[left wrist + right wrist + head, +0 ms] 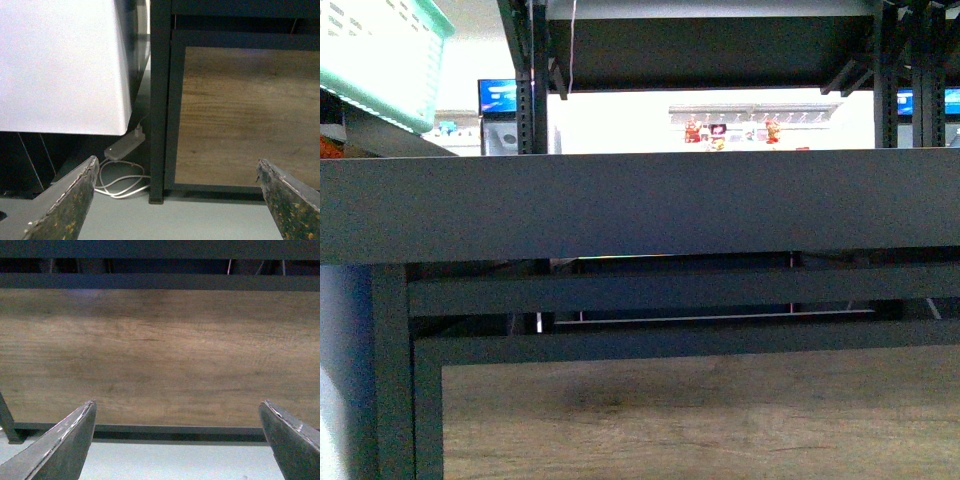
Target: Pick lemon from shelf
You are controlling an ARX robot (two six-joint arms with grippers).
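- We cannot tell where the lemon lies relative to either gripper; the shelf (640, 205) lip spans the front view and hides its tray.
- Left gripper (176, 161) and right gripper (177, 402): jaws wide apart, empty, facing the wood panel (160, 355).
- A green basket (380, 60) at 10 o'clock is cut off.

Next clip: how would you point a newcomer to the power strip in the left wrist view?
Find the shelf, its black upright post beside a wood-grain panel. In the gap between that post and the big white box, the power strip sits low down. It is the only small white bar there, with a looped white cable trailing from it.
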